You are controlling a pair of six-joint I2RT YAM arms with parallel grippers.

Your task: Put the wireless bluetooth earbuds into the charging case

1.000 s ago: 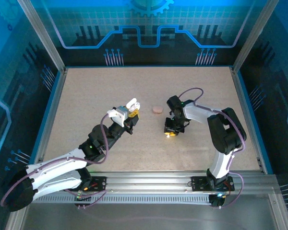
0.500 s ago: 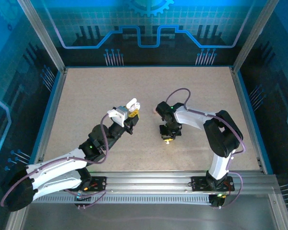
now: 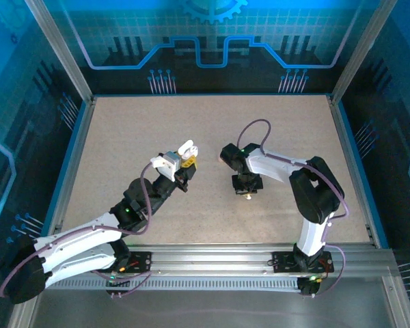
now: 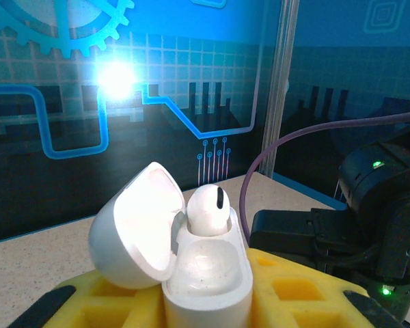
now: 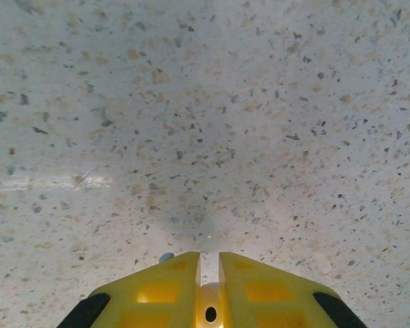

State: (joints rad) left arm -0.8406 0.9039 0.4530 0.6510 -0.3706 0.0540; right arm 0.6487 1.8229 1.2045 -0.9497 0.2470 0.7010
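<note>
My left gripper [image 4: 205, 304] is shut on the white charging case [image 4: 206, 273], holding it up off the table with its lid [image 4: 133, 232] swung open to the left. One white earbud [image 4: 208, 208] sits in the far slot, and the near slot is empty. From above, the case [image 3: 186, 148] shows at the tip of the left gripper [image 3: 184, 159], left of centre. My right gripper [image 5: 208, 270] points down close over the table, its yellow fingers [image 5: 260, 287] shut on a small rounded white earbud [image 5: 210, 307]. The top view puts the right gripper [image 3: 245, 191] right of the case.
The right arm's black wrist [image 4: 328, 232] stands close to the case on its right. A tiny grey-blue bit [image 5: 165, 257] lies on the speckled table [image 5: 205, 123] beside the right gripper's left finger. Blue walls and a metal frame [image 3: 75, 75] enclose the table.
The right wrist has swung left toward the case and now covers the small pink thing seen earlier on the table. The right jaws have drawn together. The left arm stays still.
</note>
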